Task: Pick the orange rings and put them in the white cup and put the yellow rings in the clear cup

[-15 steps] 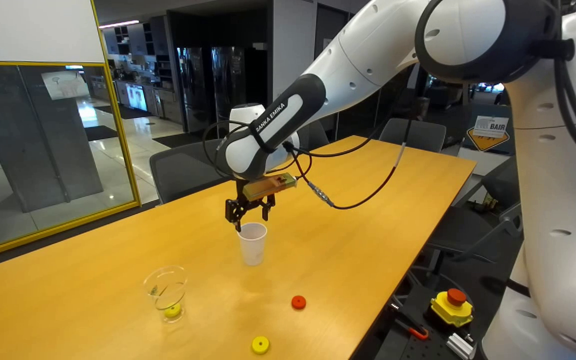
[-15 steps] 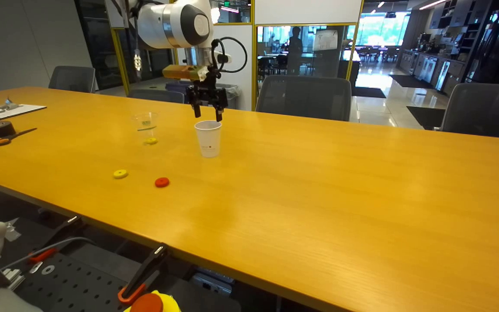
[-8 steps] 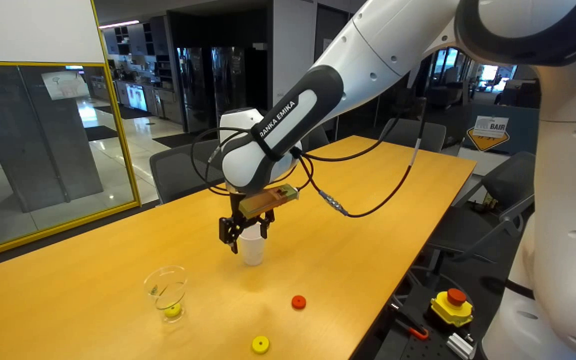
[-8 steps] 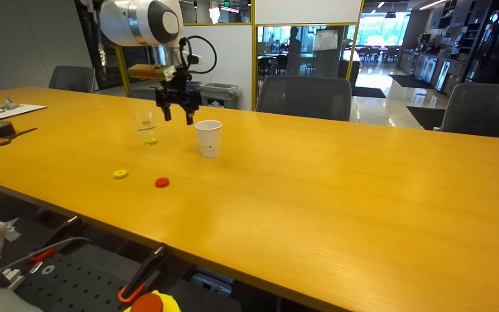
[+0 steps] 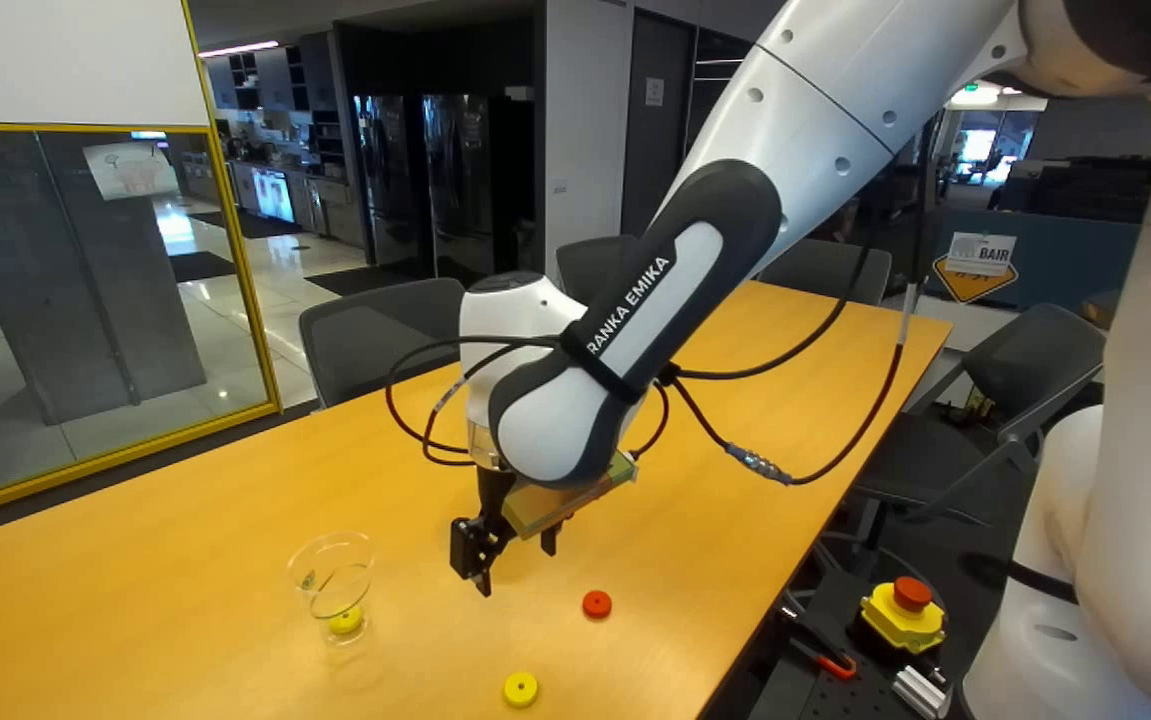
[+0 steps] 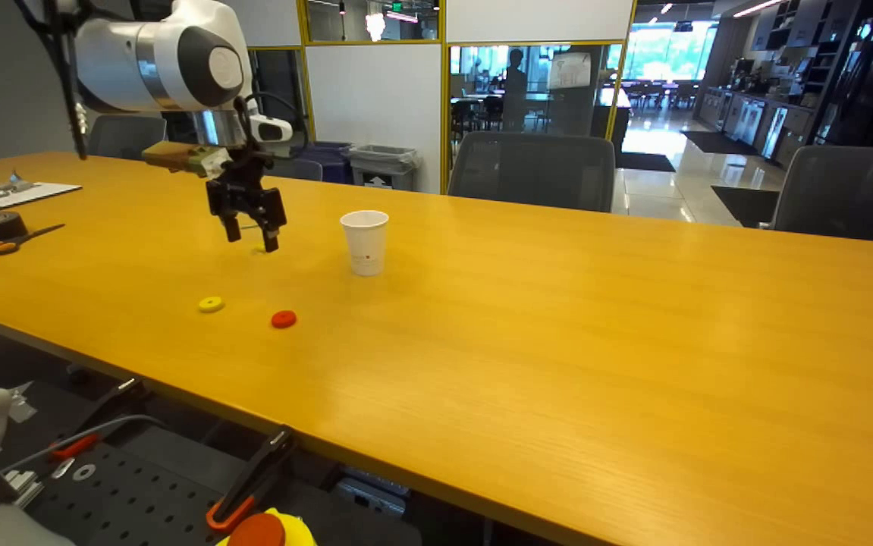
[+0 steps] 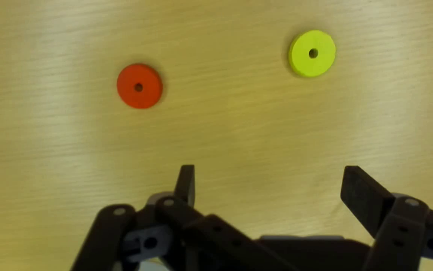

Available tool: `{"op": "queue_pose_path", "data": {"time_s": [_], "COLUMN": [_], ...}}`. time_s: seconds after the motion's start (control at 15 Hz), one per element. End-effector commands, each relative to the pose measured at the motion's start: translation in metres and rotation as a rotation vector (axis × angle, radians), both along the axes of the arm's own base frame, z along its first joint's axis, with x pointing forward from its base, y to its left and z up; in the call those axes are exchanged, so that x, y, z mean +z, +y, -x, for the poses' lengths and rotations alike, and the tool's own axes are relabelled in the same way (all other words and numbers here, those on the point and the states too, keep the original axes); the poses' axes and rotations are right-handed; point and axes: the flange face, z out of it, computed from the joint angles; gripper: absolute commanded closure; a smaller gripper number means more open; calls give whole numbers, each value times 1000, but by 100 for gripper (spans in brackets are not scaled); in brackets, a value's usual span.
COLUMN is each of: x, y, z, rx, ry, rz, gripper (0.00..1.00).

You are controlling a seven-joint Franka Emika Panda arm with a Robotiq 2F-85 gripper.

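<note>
Over my worktop (image 6: 557, 356), the tool (image 7: 269, 169) hangs jaws-wide, holding nothing. White cup (image 6: 365, 244) upright, clear cup (image 5: 330, 575) with a yellow ring (image 5: 345, 621) inside. I reckon the step's a fresh pick: line up on the loose yellow ring (image 7: 312, 53) or loose orange ring (image 7: 140, 86), lower, pinch.

Wrist view close above the tabletop (image 7: 239, 128)

Table (image 6: 557, 364) with white cup (image 6: 365, 246), clear cup (image 5: 335, 583), orange ring (image 6: 284, 320), yellow ring (image 6: 211, 305)
</note>
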Motion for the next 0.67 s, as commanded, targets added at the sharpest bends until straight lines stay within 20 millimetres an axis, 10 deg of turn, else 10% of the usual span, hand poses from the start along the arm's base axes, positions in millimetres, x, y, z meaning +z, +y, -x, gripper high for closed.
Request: {"op": "queue_pose_path", "data": {"time_s": [0.0,0.6], "x": [-16,-47], "y": [9,32], "z": [31,57], "rx": [-10,39], "ry": [-35,0], "rz": [-26,-17], "gripper": [0,0]}}
